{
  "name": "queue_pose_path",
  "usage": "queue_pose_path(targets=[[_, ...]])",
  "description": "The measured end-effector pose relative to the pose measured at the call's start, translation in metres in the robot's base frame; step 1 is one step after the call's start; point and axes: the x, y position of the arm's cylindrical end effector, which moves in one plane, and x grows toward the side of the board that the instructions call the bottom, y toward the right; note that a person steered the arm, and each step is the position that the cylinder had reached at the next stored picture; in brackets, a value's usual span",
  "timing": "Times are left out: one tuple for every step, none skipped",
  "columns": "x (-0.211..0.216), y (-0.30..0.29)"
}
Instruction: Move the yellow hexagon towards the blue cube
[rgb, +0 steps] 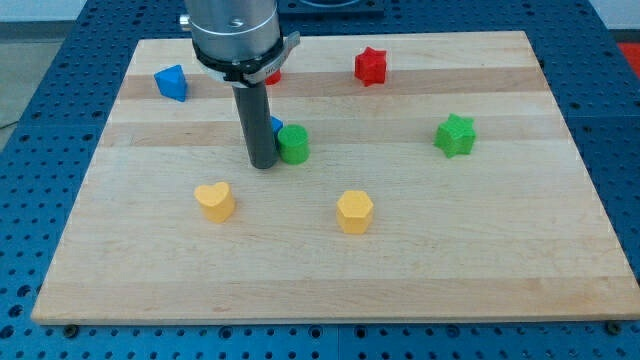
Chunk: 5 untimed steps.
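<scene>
Yellow hexagon (354, 211): lower centre of the wooden board (520, 250), upright, no long axis or heading discernible. Blue cube (276, 127): mostly hidden behind the rod, beside the green cylinder (294, 144). My tip (265, 165): touching the cylinder's left, well apart from the hexagon. No jaws: bare rod.

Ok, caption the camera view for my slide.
My tip rests beside the green cylinder, far from the yellow hexagon.

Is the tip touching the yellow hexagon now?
No, my tip stands beside the green cylinder, well apart from the yellow hexagon lower right.
</scene>
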Motion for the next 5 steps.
queue_pose_path(targets=[[0.005, 0.014], [0.004, 0.07], [0.008, 0.145], [0.05, 0.18], [0.093, 0.17]])
